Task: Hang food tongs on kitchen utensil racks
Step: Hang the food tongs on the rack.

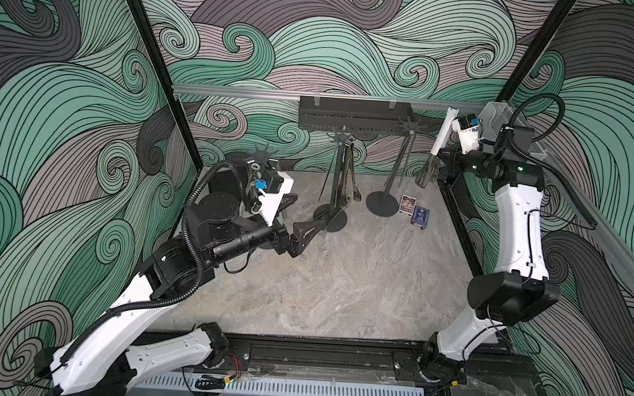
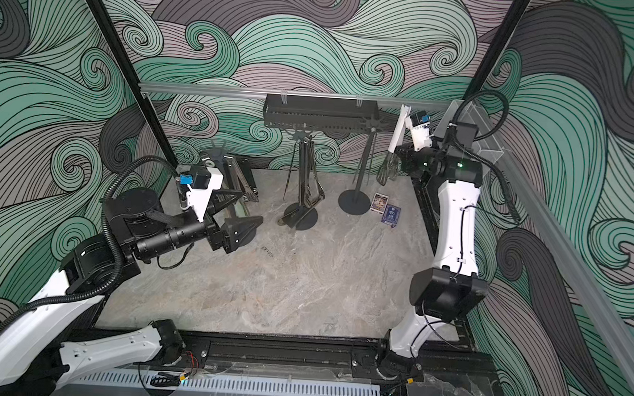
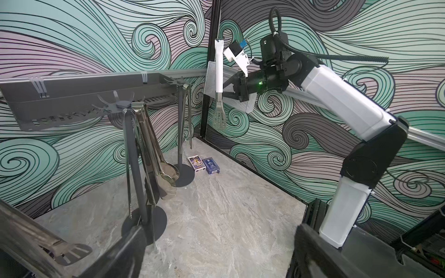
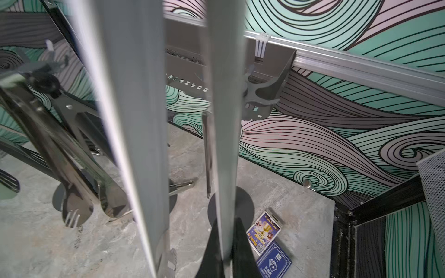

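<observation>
Three kitchen utensil racks stand at the back: the left rack (image 1: 263, 154) is half hidden behind my left arm, the middle rack (image 1: 337, 177) carries several steel food tongs (image 3: 166, 173), and the right rack (image 1: 396, 166) holds one thin pair (image 3: 189, 115). My right gripper (image 1: 447, 154) is shut on the white-handled tongs (image 1: 441, 138), which it holds upright just right of the right rack's crown (image 4: 260, 96). One arm of those tongs (image 4: 224, 144) sits between its fingers. My left gripper (image 1: 301, 217) is open and holds nothing, high beside the middle rack.
A black slotted shelf (image 1: 354, 118) hangs on the back rail above the racks. Two card boxes (image 1: 407, 204) (image 1: 420, 216) lie by the right rack's foot. A mesh basket (image 3: 209, 79) hangs in the far right corner. Slotted tongs (image 3: 72, 252) hang close to my left finger.
</observation>
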Motion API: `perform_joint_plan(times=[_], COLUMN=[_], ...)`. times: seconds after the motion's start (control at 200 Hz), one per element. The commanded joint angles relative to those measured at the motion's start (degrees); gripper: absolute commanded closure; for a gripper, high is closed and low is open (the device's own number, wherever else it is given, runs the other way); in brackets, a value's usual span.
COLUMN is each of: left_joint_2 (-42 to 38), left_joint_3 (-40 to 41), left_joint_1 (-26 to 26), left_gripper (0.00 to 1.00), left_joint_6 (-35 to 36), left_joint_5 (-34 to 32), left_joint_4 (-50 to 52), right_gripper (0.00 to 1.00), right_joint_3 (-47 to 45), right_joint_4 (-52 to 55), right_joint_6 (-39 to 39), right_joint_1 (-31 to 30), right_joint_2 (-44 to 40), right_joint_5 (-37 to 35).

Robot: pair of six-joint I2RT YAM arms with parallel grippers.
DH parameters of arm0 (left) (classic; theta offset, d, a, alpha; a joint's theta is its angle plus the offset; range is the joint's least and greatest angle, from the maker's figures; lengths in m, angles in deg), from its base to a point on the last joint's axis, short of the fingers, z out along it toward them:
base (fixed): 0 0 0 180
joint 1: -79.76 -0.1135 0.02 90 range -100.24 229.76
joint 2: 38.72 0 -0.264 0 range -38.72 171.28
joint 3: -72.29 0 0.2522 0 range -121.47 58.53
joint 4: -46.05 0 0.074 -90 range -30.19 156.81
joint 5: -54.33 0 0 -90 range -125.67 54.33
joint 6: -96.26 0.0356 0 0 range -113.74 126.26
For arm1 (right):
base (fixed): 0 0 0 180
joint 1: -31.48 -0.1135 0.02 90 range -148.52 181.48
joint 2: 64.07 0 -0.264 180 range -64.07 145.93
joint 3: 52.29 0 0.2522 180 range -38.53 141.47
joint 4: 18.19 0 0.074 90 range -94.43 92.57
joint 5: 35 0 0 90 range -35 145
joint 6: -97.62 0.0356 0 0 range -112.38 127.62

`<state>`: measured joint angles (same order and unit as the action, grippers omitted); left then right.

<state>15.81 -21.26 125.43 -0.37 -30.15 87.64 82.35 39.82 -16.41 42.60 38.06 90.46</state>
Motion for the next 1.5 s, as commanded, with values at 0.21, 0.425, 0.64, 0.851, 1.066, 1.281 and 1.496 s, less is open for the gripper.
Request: perform_joint_plan(times=[0.21, 0.425, 0.64, 0.851, 1.066, 1.281, 1.496], left_joint_2=[1.11, 1.99, 3.42, 3.31, 3.92, 4.93, 5.68], left_joint_3=[-1.6, -0.82, -0.91, -0.35, -0.28, 0.03, 0.21], left_joint_1=[-1.86, -2.43, -2.95, -3.22, -3.68, -4.1, -4.71], left_gripper=[0.04, 0.04, 0.05, 0.05, 0.05, 0.05, 0.05], left_joint_6=[4.69, 4.97, 4.71, 4.48, 4.7, 4.87, 4.96], left_joint_5=[-0.7, -0.14, 1.27, 2.12, 2.59, 3.3, 4.13], left_joint_4=[-1.48, -2.93, -3.86, -4.39, -5.07, -5.82, -6.61], right_gripper=[1.0, 1.0, 1.0, 1.0, 1.0, 1.0, 1.0], right_joint_3=[8.85, 14.53, 12.93, 14.13, 16.03, 18.45, 20.87], right_joint_4=[2.9, 7.64, 8.35, 8.31, 8.26, 8.35, 9.05], right_joint_6=[-5.78, -8.56, -10.06, -10.0, -9.73, -9.28, -9.16], right_joint_1=[0.16, 0.19, 0.05, 0.84, 1.36, 1.54, 1.61], right_joint_2=[8.9, 13.48, 12.92, 14.35, 16.53, 19.29, 21.41], right_joint_5=[1.45, 2.1, 3.16, 1.36, 1.4, 1.8, 3.44])
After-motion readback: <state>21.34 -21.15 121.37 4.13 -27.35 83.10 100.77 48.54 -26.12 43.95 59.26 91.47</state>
